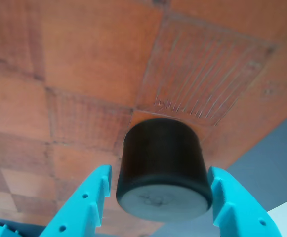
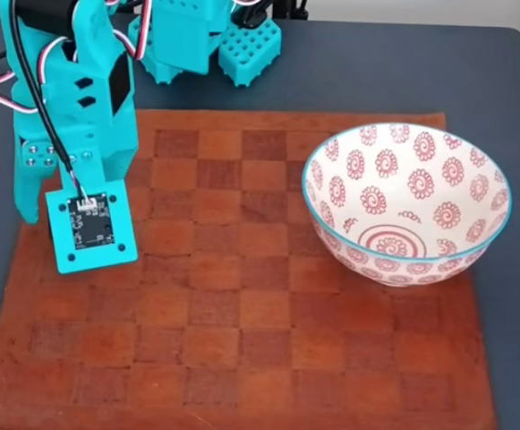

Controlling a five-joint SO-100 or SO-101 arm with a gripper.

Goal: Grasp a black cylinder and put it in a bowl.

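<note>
Wrist view: small squat matte black cylinder (image 1: 162,168) sits between the two turquoise plastic fingers (image 1: 86,207) of the claw (image 1: 160,210), flat pale-grey end face toward the camera. Fingers flank it closely on both sides; the right one seems to touch its side, the left lies just beside it. Whether the claw actually clamps the cylinder, cannot tell. Whether the cylinder rests on the board or is lifted off it, cannot tell either.

Behind it: reddish-brown leather-look checkered board (image 1: 94,64), light and dark squares, one square marked with fine scratch lines. Dark blue-grey surface (image 1: 276,163) shows past the board's edge at right of this view.

Fixed view: turquoise arm (image 2: 76,134) with a small black circuit board on its wrist plate stands over the left part of the checkered board (image 2: 242,340); it hides the claw and cylinder. Large round white ceramic bowl (image 2: 407,202) with red spiral-flower motifs and thin turquoise rim sits on the board's right side, well apart from the arm.
</note>
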